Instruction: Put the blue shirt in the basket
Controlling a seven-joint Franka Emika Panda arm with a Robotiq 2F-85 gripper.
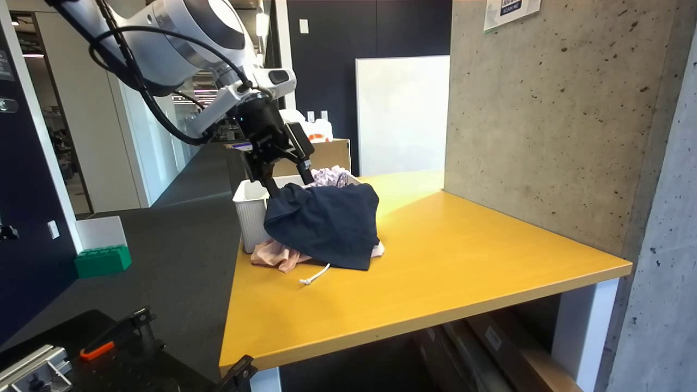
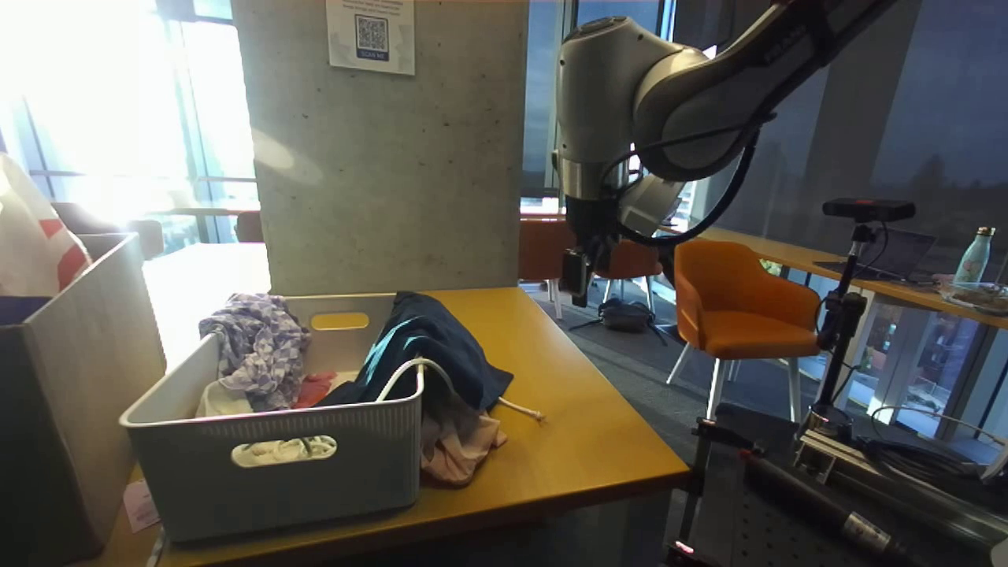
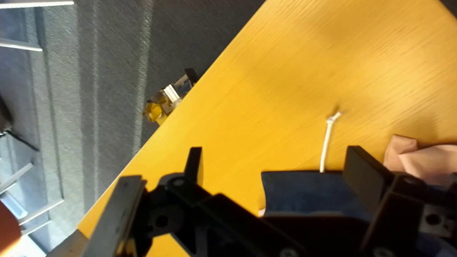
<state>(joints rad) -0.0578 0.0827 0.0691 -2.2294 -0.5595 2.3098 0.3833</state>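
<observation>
Leaving blue shirt partly inside basket, partly hanging outside; awaiting full tucking-in. Holding tool spread wide, gripping nothing.

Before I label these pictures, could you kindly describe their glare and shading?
In an exterior view, glare whites out a window, and the basket is shaded on its near side; in an exterior view, the table pales toward its far end; in the wrist view, the claw looks mostly black.

Table, basket shared in both exterior views, different sides; wrist view looks down past hand, close.
</observation>
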